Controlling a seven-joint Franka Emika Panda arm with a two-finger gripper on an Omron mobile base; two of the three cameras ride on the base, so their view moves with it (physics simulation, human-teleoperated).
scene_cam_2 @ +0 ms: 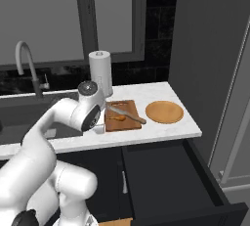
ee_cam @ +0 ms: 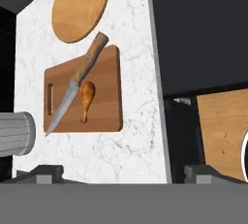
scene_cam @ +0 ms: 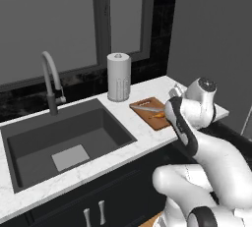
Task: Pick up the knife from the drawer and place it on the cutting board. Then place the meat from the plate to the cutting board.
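Hovering w/ jaws spread, empty, above cutting board [ee_cam: 104,104], where knife [ee_cam: 77,83] & meat [ee_cam: 86,99] lie mid-board; best lift straight up, clear of both.

This is a home kitchen: a white marble desk [scene_cam: 147,132] with a dark sink [scene_cam: 64,142] and curved faucet [scene_cam: 50,81], dark cabinets [scene_cam: 93,206] below, a paper towel roll [scene_cam: 118,76], and a window [scene_cam: 54,19] behind.

My desk [scene_cam: 123,159] is white marble, with a dark sink [scene_cam: 64,142] sunk in, a grey tap [scene_cam: 51,81] at its back edge and a paper-towel roll [scene_cam: 118,76] standing beside.
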